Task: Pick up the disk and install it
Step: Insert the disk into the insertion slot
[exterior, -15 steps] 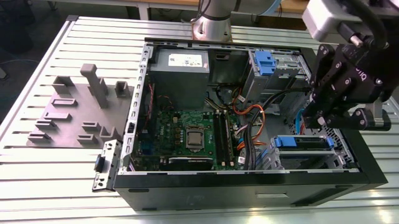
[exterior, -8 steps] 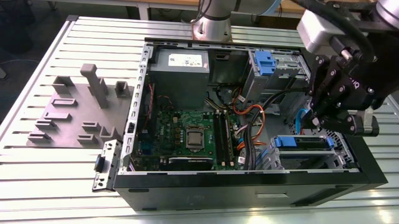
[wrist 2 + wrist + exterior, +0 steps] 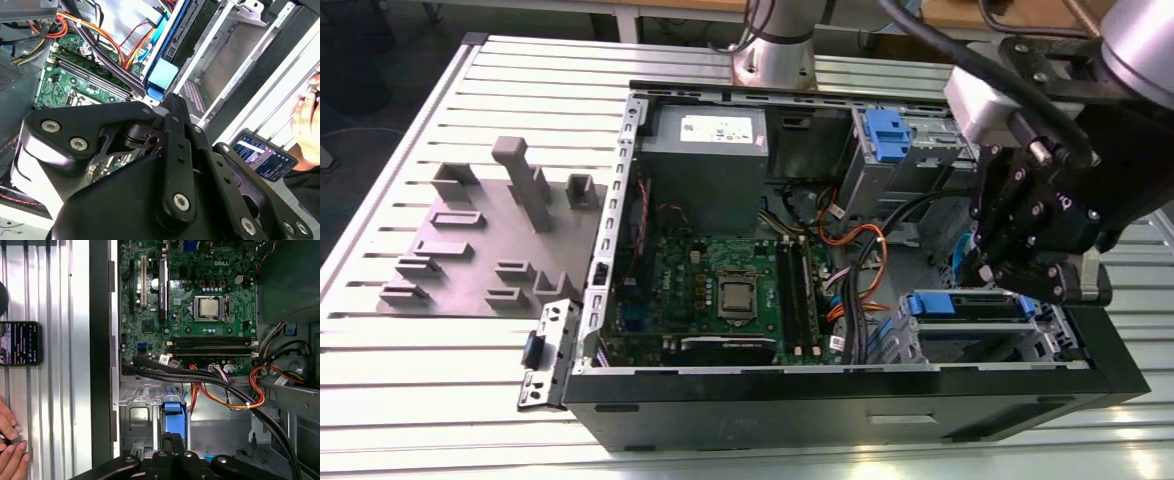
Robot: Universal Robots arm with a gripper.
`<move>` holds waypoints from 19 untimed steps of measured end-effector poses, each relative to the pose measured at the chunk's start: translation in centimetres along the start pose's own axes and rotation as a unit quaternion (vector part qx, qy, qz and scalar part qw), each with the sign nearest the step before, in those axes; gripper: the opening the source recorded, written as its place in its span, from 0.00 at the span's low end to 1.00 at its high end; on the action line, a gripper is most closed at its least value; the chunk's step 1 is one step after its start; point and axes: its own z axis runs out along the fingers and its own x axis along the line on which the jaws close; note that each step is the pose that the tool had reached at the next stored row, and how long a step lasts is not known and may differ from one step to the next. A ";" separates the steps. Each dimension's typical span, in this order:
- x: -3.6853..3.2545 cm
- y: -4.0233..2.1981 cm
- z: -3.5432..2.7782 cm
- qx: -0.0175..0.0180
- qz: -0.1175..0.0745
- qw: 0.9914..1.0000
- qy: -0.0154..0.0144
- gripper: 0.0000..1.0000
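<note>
The disk stands edge-on in the drive cage at the front corner of the open computer case (image 3: pixel 607 250), on the exterior view's right. Its blue carrier tab (image 3: pixel 967 304) shows on top, and in both wrist views (image 3: pixel 174 415) (image 3: pixel 161 76). My gripper (image 3: pixel 1047 288) hangs over that cage. Its black fingers are drawn together, their tips (image 3: pixel 173 438) (image 3: pixel 170 102) right at the blue tab. I see nothing between them and cannot tell whether they touch the tab. The disk's top edge shows as well.
A second blue-tabbed carrier (image 3: pixel 886 135) sits in the rear bay. Orange and black cables (image 3: pixel 220 390) run beside the cage, next to the motherboard (image 3: pixel 720 290). A grey slotted holder (image 3: pixel 494 240) lies on the slatted table. A person's hand (image 3: pixel 10 440) and a phone (image 3: pixel 20 342) rest beside the case.
</note>
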 end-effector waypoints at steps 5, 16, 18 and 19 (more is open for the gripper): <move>0.03 -0.02 0.91 0.000 -0.001 1.000 0.000 0.11; 0.10 -0.03 2.91 0.000 -0.002 1.000 0.000 0.11; 0.11 -0.03 3.22 0.000 -0.002 1.000 -0.001 0.11; 0.11 -0.03 3.26 0.000 -0.002 1.000 -0.001 0.11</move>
